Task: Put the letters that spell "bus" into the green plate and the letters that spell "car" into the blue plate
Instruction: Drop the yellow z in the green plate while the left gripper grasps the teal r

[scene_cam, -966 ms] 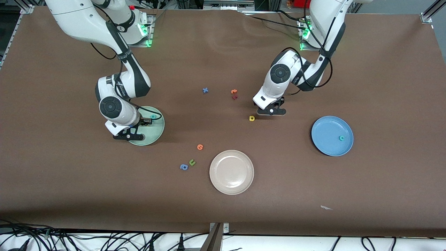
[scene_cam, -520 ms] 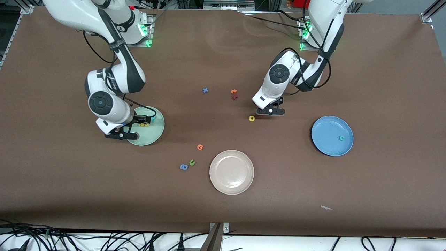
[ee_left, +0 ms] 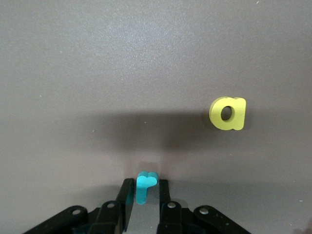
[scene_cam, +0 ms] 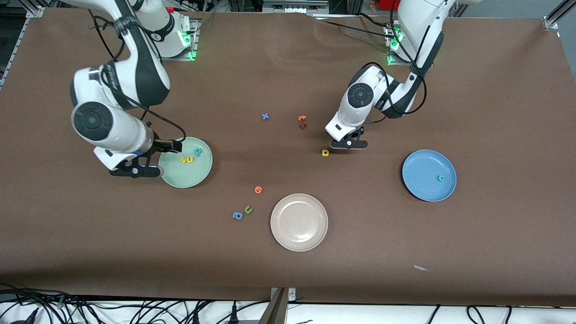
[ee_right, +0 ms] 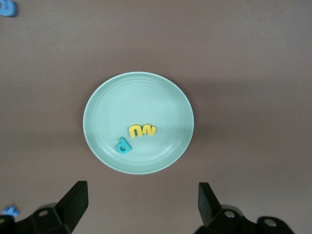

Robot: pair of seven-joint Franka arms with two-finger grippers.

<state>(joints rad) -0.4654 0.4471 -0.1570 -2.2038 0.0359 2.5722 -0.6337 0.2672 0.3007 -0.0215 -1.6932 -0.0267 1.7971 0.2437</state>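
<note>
The brown-covered bench (scene_cam: 288, 270) carries three round shallow plates. The pale mint-green plate (scene_cam: 173, 175) lies toward the right arm's end, the mid-blue plate (scene_cam: 423, 180) toward the left arm's end, and a beige-white plate (scene_cam: 299, 222) sits between them, closer to the bench's front edge.

The right gripper (ee_right: 141, 207) hangs over the bare bench just beside the green plate's rim, its fingers spread wide with nothing between them. The left gripper (ee_left: 145, 202) is down at the bench top near the middle, its fingers drawn in on either side of the thin teal foam r (ee_left: 145, 185). Whether they already press it I cannot tell.

In the green plate lie the yellow foam u (ee_right: 134, 130) and yellow foam s (ee_right: 148, 130) touching each other, with the teal foam b (ee_right: 124, 145) just beside them. So "bus" looks finished.

In the blue plate only the teal foam c (scene_cam: 441, 178) lies, near the rim. The yellow foam a (ee_left: 227, 113) lies on the bare bench near the left gripper. Both it and the r are left to carry over, so the job is a little past halfway.

The spare letters lie untouched: a blue x (scene_cam: 265, 116), an orange and dark red pair (scene_cam: 302, 122), an orange round letter (scene_cam: 258, 189), an olive-green u (scene_cam: 248, 209) and a blue a (scene_cam: 237, 216).
</note>
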